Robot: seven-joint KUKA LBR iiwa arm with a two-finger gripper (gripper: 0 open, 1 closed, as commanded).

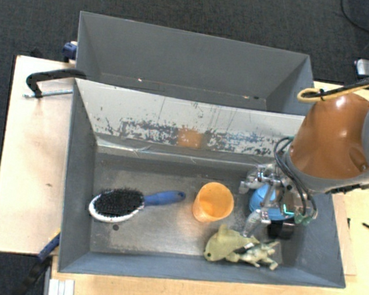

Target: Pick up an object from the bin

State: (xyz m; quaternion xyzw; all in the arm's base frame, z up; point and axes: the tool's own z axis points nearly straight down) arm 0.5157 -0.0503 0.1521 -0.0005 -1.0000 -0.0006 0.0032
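The grey metal bin point(78, 183) is the biggest thing here, and I reach into it from the camera view's right. My claw is low over the right end of its floor. Above the claw sits the orange cover point(330, 139) on my wrist, with cables running down from it toward the claw.

Well away from my claw, across the floor to the view's left, lies a hairbrush point(126, 203). Its oval head of black bristles points away from me and its blue handle points back toward the claw.

Just below my claw in the view, near the front wall, a limp olive-green plush toy point(232, 246) lies on its side. Its pale end lies close under my lower finger, and I cannot tell whether they touch.

Just beside my claw on the view's left is an orange cup point(213, 202), tilted so its mouth faces up and toward the camera. It is apart from me.

My claw point(258, 199) is spread fairly wide, with one of its fingers point(260, 218) toward the front wall and the other toward the back wall. Between them sits a small blue rounded thing point(256, 202). It fills much of the gap, but whether the fingers press on it I cannot tell, and I cannot tell if it is resting on the floor.
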